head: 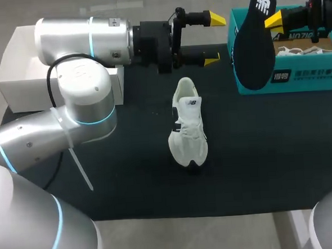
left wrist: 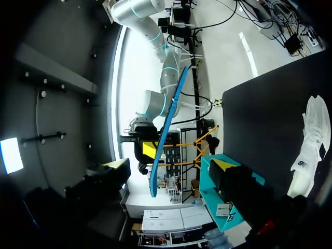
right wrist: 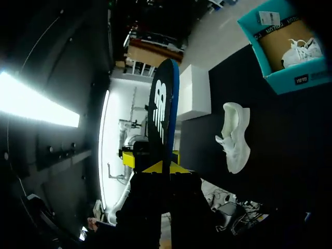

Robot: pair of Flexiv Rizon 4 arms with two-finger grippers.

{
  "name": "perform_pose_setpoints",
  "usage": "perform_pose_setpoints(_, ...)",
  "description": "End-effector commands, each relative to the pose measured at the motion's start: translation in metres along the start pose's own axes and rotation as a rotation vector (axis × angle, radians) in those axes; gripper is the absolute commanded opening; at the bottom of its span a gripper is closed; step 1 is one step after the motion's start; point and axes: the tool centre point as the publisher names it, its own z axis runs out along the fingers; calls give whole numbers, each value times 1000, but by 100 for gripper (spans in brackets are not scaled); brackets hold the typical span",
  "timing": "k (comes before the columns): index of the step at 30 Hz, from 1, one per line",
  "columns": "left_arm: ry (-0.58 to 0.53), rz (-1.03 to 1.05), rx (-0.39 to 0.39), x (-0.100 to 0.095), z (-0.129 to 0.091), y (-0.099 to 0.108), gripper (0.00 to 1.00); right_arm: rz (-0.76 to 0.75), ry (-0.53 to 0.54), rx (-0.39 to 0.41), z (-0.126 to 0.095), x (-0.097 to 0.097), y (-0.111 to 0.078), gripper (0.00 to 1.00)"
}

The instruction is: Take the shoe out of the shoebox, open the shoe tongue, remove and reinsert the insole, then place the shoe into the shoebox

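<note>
Dark matting covers the table (head: 259, 169), and nearest on it lies the white shoe (head: 187, 126), alone in the middle with its opening facing up. Just beyond it hangs the left gripper (head: 213, 39), its yellow-tipped fingers spread wide with nothing between them. Further right, the right gripper (head: 278, 20) is clamped on the heel end of the black insole (head: 254, 48), which it holds upright in the air in front of the teal shoebox (head: 290, 78) at the far edge. A white box (head: 16, 71) sits at the far left.

The insole looks light, thin and bendy, so it will likely flop or buckle if pushed from one end. A grip near the heel, with the toe fed in first, seems wisest. The shoe is soft-sided and light and may slide on the mat unless the free gripper steadies its collar.

The left wrist view alone shows the insole (left wrist: 167, 129) edge-on, with a blue underside. The right wrist view shows its printed black face (right wrist: 162, 111) and a second shoe (right wrist: 301, 49) inside the shoebox (right wrist: 290, 83), mostly hidden from overhead.
</note>
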Motion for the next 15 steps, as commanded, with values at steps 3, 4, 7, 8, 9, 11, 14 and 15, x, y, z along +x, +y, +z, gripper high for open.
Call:
perform_pose_setpoints(3,-28,12,-8,2,3,-5,100,32,-48,112,14,3,34,0)
perform_pose_setpoints(4,-29,13,-7,2,4,-5,100,37,-54,119,16,3,36,0)
perform_pose_setpoints(7,-36,15,-3,1,7,-3,100,39,-68,126,24,2,40,0)
perform_pose_setpoints(8,-43,15,1,1,9,-3,100,43,-60,123,27,3,42,0)
perform_pose_setpoints(9,-45,16,1,1,11,-2,100,43,-59,123,30,4,43,0)
perform_pose_setpoints(11,-52,15,2,1,14,0,100,40,-67,120,34,4,46,0)
perform_pose_setpoints(14,-55,19,3,1,18,-1,99,43,-61,115,41,3,48,0)
perform_pose_setpoints(15,-55,20,3,1,18,-1,97,45,-59,115,43,3,49,0)
